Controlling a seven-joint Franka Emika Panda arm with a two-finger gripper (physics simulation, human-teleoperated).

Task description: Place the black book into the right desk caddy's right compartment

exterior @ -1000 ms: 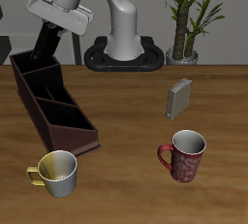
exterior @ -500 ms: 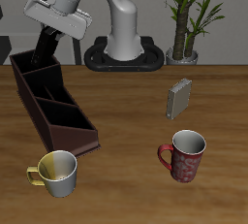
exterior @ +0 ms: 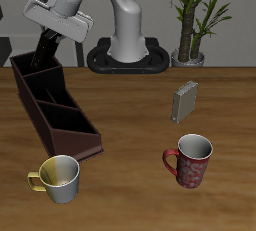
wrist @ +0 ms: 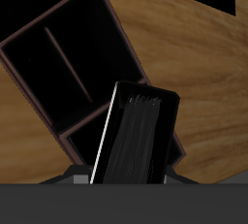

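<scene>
My gripper (exterior: 50, 33) is shut on the black book (exterior: 44, 47), which hangs upright below it. The book's lower end is at the rim of the back end of the right desk caddy (exterior: 60, 115), over its squarish right compartment (exterior: 30, 74). I cannot tell whether the book touches the caddy. In the wrist view the black book (wrist: 136, 139) fills the near field, its white page edge along one side, with the dark caddy (wrist: 68, 63) and its dividers beyond it. The caddy's low reddish-brown lip (exterior: 82, 151) faces the table's front edge.
A grey book (exterior: 184, 101) stands upright on the right side of the table, toward the back. A red mug (exterior: 190, 161) and a yellowish mug (exterior: 58, 177) stand near the front edge. The robot base (exterior: 128, 55) and a potted plant (exterior: 190, 35) are at the back.
The gripper with the black book has sunk slightly toward the caddy's back end. Nothing else has moved.
</scene>
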